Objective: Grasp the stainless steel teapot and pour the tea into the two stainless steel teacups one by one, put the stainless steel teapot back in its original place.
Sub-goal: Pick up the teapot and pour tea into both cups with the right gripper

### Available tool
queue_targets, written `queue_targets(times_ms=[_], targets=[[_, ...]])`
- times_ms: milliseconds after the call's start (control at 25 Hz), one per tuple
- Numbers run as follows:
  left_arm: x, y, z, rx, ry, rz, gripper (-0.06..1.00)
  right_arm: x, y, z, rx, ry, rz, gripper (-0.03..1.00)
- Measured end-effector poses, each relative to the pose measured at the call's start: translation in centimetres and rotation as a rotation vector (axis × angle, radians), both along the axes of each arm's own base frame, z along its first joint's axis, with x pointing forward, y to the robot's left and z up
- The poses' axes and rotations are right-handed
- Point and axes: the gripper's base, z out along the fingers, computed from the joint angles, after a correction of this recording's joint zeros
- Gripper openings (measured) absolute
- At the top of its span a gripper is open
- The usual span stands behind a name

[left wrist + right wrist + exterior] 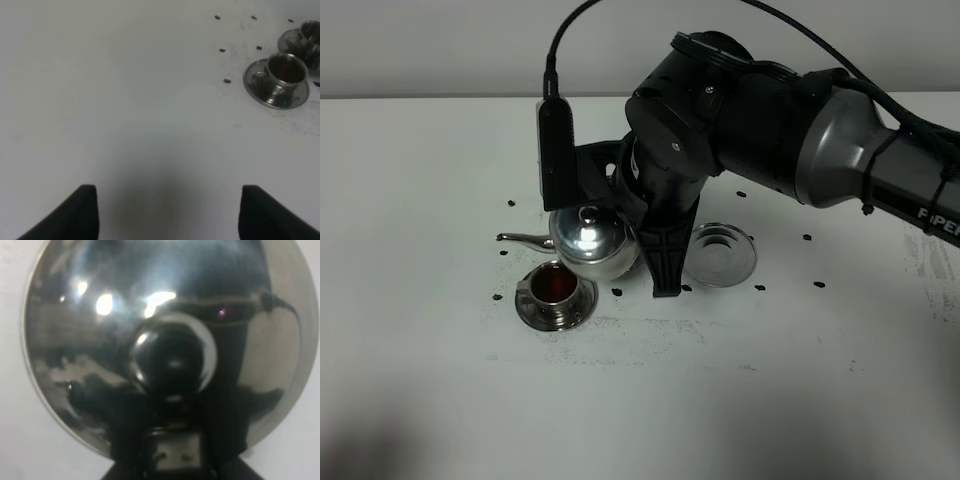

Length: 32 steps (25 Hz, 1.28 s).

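The stainless steel teapot (590, 240) hangs upright just behind the near teacup, its spout (517, 238) pointing left. My right gripper (655, 255) reaches across from the right and is shut on the teapot at its handle side. The right wrist view is filled by the teapot's lid and knob (172, 360). The near teacup (556, 288) stands on its saucer and holds dark tea; it also shows in the left wrist view (285, 74). The second teacup (309, 36) shows only there, at the frame edge. The original place, a bare steel saucer (722, 254), lies right of the teapot. My left gripper (170, 215) is open and empty over bare table.
Small black specks (617, 292) are scattered on the white table (740, 400) around the tea set. The bulky right arm (800, 120) spans the back right of the table. The table's far edge runs along the top of the exterior view.
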Motion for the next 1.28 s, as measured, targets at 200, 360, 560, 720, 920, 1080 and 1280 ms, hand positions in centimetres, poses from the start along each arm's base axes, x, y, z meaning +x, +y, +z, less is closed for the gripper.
queue_targets(times_ms=[200,360,560,720,920,1080,1280], targets=[[0.0,0.0,0.0,0.000,0.000,0.000,0.57,-1.7,0.4,-2.7,0.090,0.135,-0.064,0.18],[0.0,0.0,0.0,0.000,0.000,0.000,0.57,-2.4,0.9,-4.6,0.078,0.180,-0.110,0.18],[0.0,0.0,0.0,0.000,0.000,0.000,0.57,-2.5,1.6,-7.3,0.046,0.219,-0.133,0.18],[0.0,0.0,0.0,0.000,0.000,0.000,0.57,-2.6,2.0,-8.7,0.034,0.251,-0.141,0.18],[0.0,0.0,0.0,0.000,0.000,0.000,0.57,-2.6,2.2,-9.6,0.026,0.275,-0.151,0.18],[0.0,0.0,0.0,0.000,0.000,0.000,0.57,-2.6,2.2,-10.0,0.015,0.286,-0.154,0.18],[0.0,0.0,0.0,0.002,0.000,0.001,0.57,-2.4,1.6,-8.7,-0.031,0.267,-0.141,0.18]])
